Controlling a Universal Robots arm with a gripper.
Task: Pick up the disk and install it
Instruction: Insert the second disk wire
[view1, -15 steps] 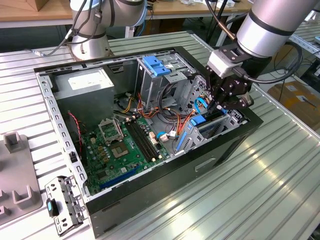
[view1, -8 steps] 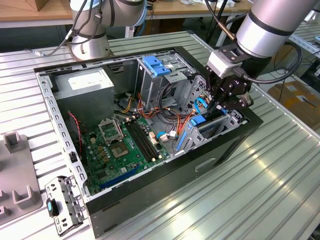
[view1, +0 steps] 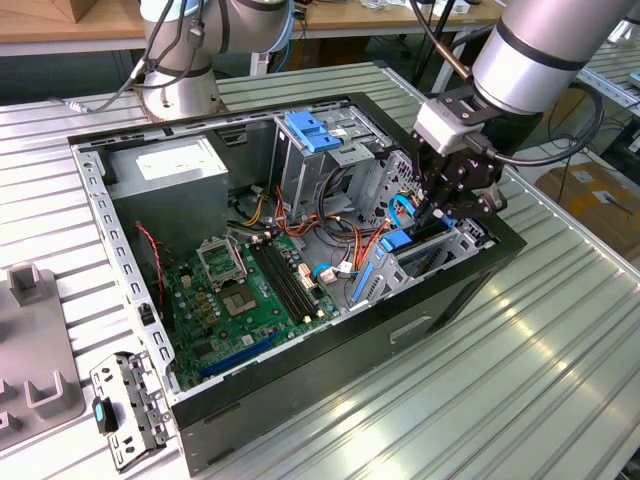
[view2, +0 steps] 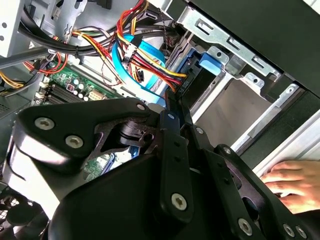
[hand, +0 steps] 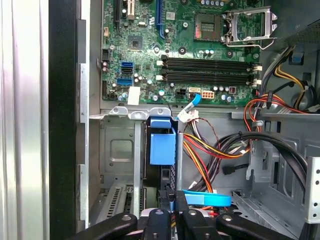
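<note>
The largest thing before me is the ribbed, silver metal table. On it lies an open black desktop computer case, side panel off. A green motherboard covers its floor. A grey metal power supply box with a plain white sticker sits in the corner toward the exterior view's left. Bundles of red, yellow, orange and black cables run beside the motherboard.

My arm reaches in from the exterior view's right, and my black gripper is down inside the case at the bare metal drive cage near the front wall. My fingers are drawn nearly together, clamped on a thin dark edge. I take this for the disk, though I see it only end-on. It stands on edge in the cage, and its blue plastic rail faces the first wrist view. A flat blue data cable lies just beside my fingertips.

In the second wrist view, a person's hand rests outside the case.
</note>
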